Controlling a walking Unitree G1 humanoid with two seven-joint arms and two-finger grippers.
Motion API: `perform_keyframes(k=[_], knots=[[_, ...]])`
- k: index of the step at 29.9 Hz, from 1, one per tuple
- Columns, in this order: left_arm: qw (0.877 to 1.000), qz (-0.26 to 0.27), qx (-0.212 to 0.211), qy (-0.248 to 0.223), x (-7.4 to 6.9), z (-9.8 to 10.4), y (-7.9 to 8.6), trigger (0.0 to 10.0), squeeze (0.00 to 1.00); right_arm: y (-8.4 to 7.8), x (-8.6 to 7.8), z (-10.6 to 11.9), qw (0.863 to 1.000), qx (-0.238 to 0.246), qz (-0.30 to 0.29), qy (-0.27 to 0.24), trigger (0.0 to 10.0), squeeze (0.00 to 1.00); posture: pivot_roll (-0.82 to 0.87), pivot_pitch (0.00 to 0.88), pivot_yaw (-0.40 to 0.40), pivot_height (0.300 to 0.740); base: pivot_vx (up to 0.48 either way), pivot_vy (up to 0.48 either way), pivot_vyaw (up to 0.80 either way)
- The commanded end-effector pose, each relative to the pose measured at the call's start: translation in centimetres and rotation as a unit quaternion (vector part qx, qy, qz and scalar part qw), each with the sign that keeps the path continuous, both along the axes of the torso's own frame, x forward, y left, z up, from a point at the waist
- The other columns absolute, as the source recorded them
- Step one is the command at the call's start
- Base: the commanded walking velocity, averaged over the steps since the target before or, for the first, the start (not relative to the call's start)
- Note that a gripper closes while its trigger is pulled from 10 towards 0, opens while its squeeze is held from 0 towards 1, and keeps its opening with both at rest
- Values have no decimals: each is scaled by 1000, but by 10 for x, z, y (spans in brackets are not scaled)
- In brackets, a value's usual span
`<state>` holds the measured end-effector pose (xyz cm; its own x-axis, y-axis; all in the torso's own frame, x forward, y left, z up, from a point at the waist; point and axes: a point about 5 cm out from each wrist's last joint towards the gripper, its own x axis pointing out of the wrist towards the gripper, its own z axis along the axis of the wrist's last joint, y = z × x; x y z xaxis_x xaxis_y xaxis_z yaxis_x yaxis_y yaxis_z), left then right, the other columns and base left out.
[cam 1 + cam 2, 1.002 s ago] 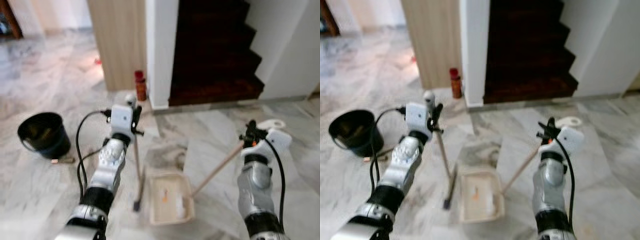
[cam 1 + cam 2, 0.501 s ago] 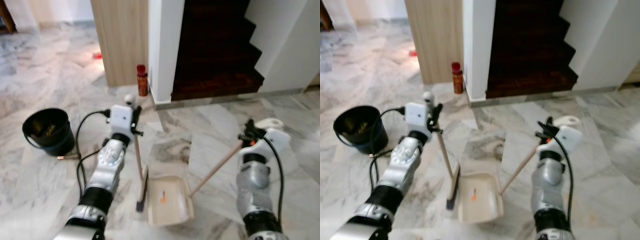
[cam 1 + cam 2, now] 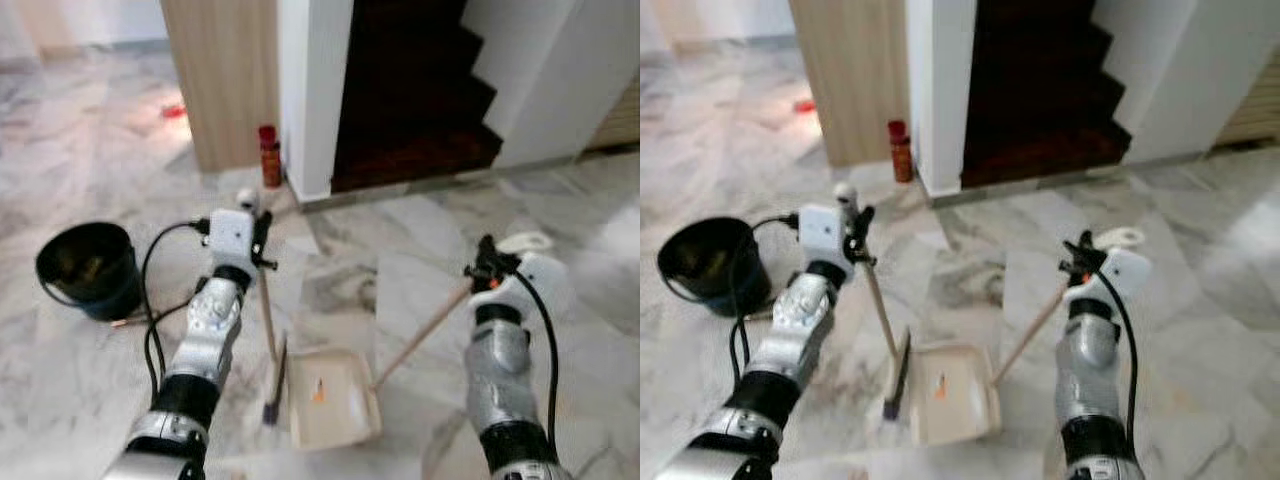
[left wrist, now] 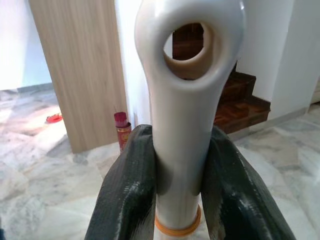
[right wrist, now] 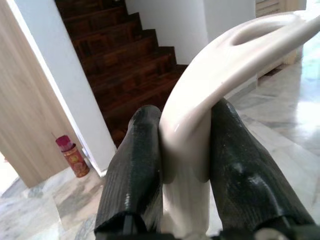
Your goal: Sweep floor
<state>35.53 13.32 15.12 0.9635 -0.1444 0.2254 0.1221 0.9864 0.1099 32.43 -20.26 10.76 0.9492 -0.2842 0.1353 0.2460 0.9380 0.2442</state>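
Sweeping well at this stage, in my judgement, means keeping the dustpan point(image 3: 332, 398) flat on the marble floor point(image 3: 90, 380) while the broom point(image 3: 271, 350) draws debris toward its open lip in short strokes, with both grips held firm.

Dustpan: cream, shallow, lying low in the centre of the frame, an orange scrap inside it. Its long wooden handle rises toward the right of the frame.

Broom: slim wooden stick, dark bristle head touching the floor just left of the pan, white looped top.

Left hand point(image 3: 258, 240): fingers point(image 4: 127, 200) clamped on the broom's white top, left of centre.

Right hand point(image 3: 487, 268): fingers point(image 5: 135, 170) clamped on the dustpan's cream grip, at the right.
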Motion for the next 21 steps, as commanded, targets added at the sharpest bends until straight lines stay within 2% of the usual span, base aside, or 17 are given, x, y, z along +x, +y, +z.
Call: perform_keyframes(k=[1,21], knots=[[1000,-7,1,-25,2,13,-5,10000,0,-5,2,14,999,0,-8,-32,10000,0,91,11,-23,740,0,289,0],[1000,-14,0,-26,2,14,-7,10000,0,0,3,16,999,-3,5,-39,10000,0,93,0,-18,740,0,289,0]])
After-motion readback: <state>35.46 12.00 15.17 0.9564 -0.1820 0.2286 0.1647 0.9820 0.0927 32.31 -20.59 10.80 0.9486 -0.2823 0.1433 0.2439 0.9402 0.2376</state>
